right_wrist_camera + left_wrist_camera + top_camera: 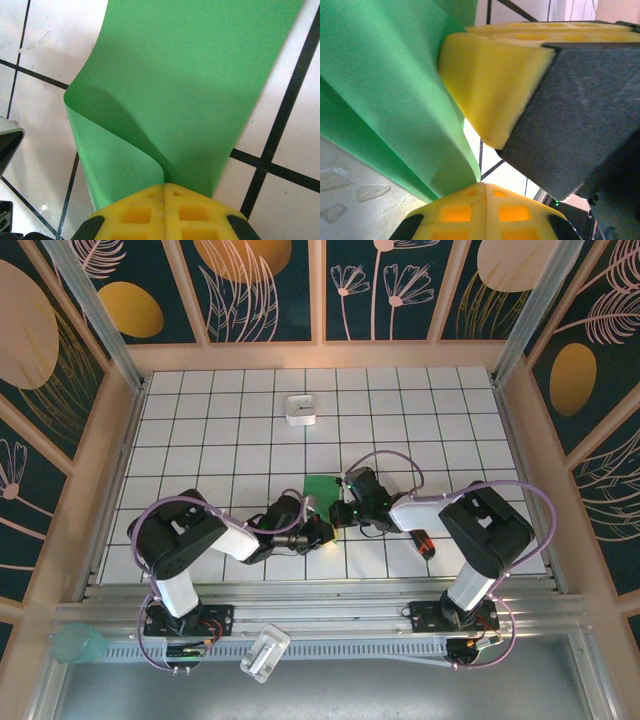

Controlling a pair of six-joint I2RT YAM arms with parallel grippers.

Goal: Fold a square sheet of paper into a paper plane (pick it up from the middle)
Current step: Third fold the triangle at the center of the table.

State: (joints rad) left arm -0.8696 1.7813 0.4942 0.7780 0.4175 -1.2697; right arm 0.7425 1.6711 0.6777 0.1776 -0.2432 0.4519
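- Top external view: the square sheet of paper (322, 487) sits at the middle of the tiled bench (200, 430), with both arms meeting at its lower edge. The left fingers (320, 531) come in from the lower left and the right fingers (343, 512) from the right, so neither arm is clearly nearer.
- Left wrist view: the left fingers (487, 197) are pressed fully together, pinching the green sheet (395, 85). It rises from the tips toward the upper left of the frame, and the other arm's yellow pad sits just beside it at upper right.
- Right wrist view: the right fingers (167, 197) are likewise closed tight on the sheet (200, 75), which is curled over on itself at the left. Its length runs straight away from the tips toward the top of the frame.
- My guess is that the next crease depends on this shared pinch at one edge, since the rest of the sheet extends away from both sets of fingers.
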